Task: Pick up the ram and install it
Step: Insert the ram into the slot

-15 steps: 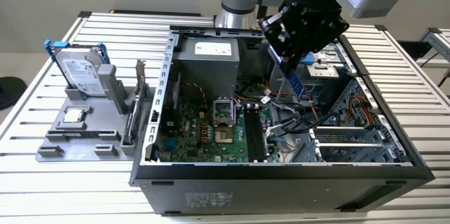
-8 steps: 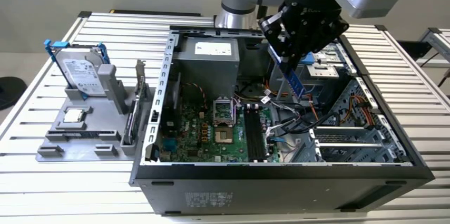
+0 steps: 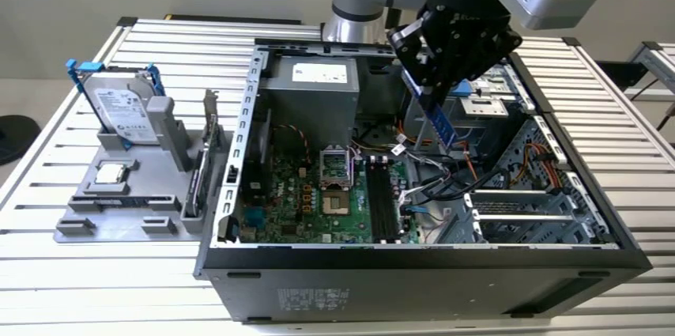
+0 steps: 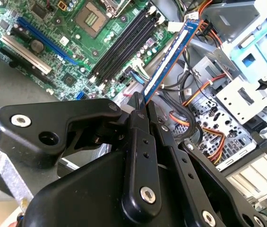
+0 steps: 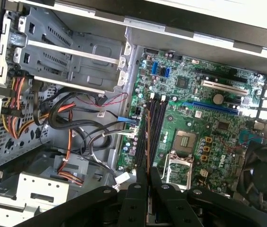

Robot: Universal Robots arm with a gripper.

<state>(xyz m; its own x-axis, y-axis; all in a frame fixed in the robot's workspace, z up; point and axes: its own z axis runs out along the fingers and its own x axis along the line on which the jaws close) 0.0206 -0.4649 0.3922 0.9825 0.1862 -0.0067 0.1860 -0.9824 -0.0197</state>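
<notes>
Although the ram [image 3: 444, 121] is lifted clear and the pincer [image 3: 428, 87] is closed tight on the middle of it, we judge the task about half done. The stick hangs in the air inside the open computer case [image 3: 422, 273], apart from the motherboard [image 3: 296, 194]. The black memory slots [image 3: 382, 201] below it stand empty, so seating remains.

In the second wrist view we see the stick's flat face, blue with a pale label strip, reaching out over the cables [image 4: 202, 87] beside the slots. In the first wrist view it appears edge-on, a thin line roughly parallel with the slots. The exterior view adds its height above the board. At that view's left, on the worktop [image 3: 63, 288], it also shows a grey holder [image 3: 116, 209] carrying a hard drive [image 3: 122, 111] and a small square chip [image 3: 113, 174].
</notes>
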